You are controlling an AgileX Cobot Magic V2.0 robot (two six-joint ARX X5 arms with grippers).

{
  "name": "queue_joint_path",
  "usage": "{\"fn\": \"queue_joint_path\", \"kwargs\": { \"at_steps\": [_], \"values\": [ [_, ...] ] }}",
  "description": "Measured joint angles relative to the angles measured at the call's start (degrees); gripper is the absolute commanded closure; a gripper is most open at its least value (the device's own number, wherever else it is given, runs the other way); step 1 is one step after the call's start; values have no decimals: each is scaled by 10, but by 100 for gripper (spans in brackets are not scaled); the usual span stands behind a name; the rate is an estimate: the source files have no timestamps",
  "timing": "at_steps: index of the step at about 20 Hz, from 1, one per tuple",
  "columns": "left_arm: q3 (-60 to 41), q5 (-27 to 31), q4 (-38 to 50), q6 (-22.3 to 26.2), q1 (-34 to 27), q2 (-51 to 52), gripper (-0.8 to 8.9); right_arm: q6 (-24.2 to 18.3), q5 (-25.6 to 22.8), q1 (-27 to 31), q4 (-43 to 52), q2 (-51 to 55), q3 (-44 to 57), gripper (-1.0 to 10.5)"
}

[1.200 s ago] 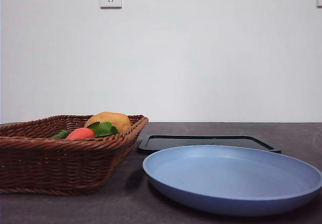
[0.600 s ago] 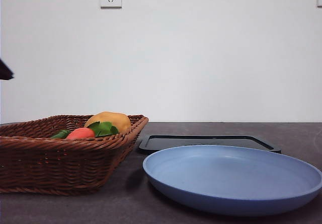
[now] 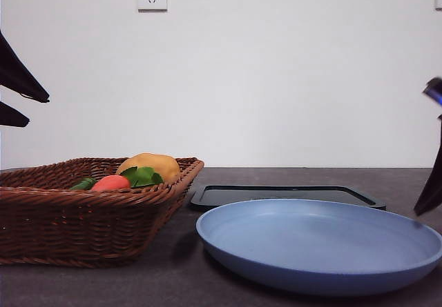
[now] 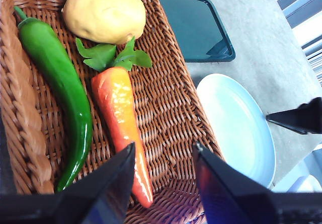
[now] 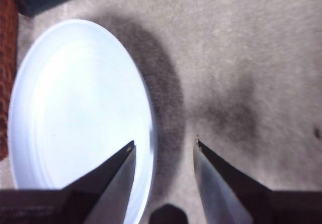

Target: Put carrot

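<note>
Carrot (image 4: 119, 114) lies in basket (image 4: 171, 108) betw. pepper (image 4: 60, 93) and plate-side wall, leaves touching potato (image 4: 104, 11). My left gripper (image 4: 163, 156) hovers above, jaws wide, nothing held: approach step. Next, I judge: descend, straddle carrot. Right gripper (image 5: 165, 148), jaws apart, moves in at plate's rim.

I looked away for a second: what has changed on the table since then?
Both arms came into the front view: the left gripper, open, above the basket, and the right gripper, open, by the plate. Nothing was grasped. The carrot stayed in the basket.
</note>
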State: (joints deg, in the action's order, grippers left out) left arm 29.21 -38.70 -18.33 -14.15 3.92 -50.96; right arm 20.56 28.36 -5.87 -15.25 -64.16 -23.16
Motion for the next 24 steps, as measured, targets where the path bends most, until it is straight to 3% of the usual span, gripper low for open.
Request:
{"fn": "queue_joint_path", "kwargs": {
  "at_steps": [8, 10, 14, 19, 24],
  "values": [
    [0, 0, 0, 0, 0, 0, 600, 16, 5, -20, 43, -72, -1, 945],
    [0, 0, 0, 0, 0, 0, 546, 22, 5, -20, 43, -72, -1, 943],
    [0, 5, 17, 0, 14, 0, 538, 32, 0, -20, 26, -48, -1, 943],
    [43, 140, 9, 0, 93, -20, 538, 36, -4, -20, -23, 31, -1, 943],
    [114, 231, -28, 7, 175, -141, 538, 37, -20, -20, -25, 76, -1, 943]
  ]
}}
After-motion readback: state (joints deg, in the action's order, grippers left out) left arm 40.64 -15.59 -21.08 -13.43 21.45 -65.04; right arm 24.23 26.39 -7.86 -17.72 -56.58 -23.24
